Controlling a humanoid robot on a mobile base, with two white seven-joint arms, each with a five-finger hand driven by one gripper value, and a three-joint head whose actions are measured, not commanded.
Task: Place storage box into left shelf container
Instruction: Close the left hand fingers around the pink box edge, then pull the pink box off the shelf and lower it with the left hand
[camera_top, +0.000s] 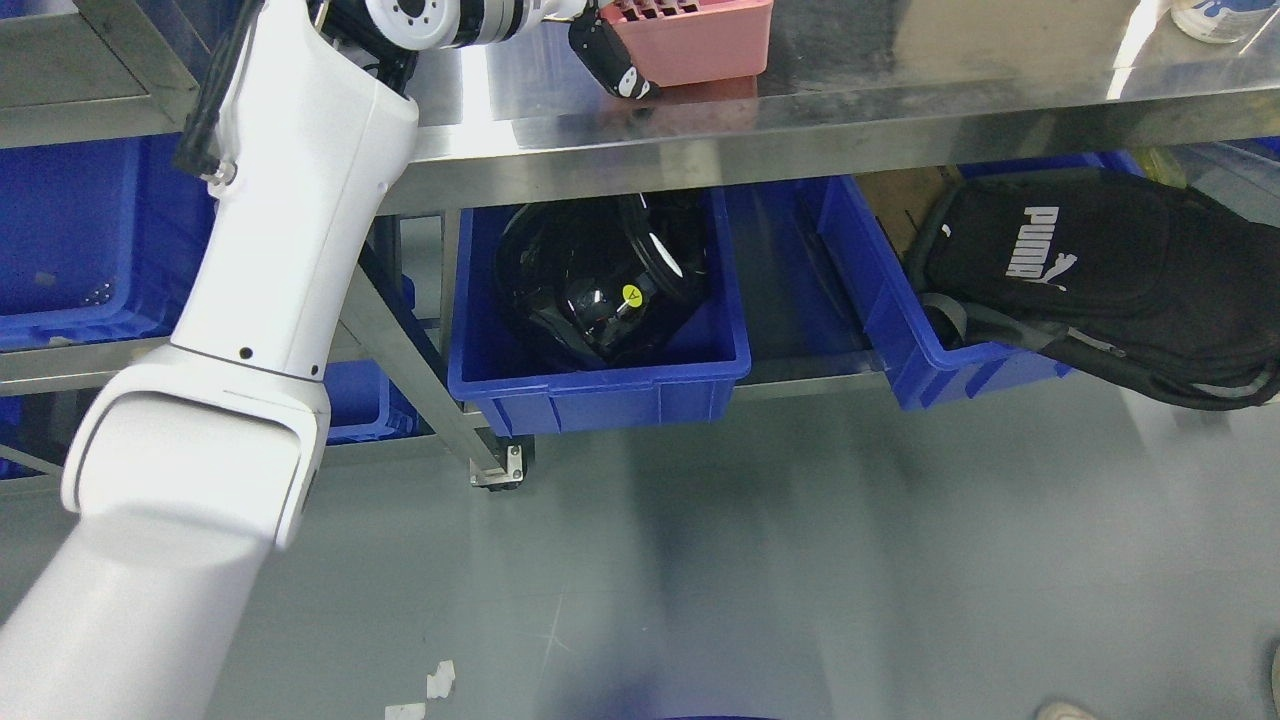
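Observation:
A pink storage box (700, 40) with a slotted top stands on the steel table (900, 110) at the top edge of the head view. My left arm comes up from the lower left and reaches over the table. My left hand (610, 60) is at the box's left end, with a black finger (625, 75) curled against its left wall; most of the hand is cut off by the frame edge. A blue bin (60, 250) sits on the shelf at the far left, partly hidden by my arm. My right arm is out of view.
Under the table a blue bin (600, 390) holds a black helmet (600, 280). Another blue bin (900, 330) to its right holds a black backpack (1100, 270). A steel shelf leg with a foot (495, 465) stands on the grey floor. A white jar (1215, 20) is at the top right.

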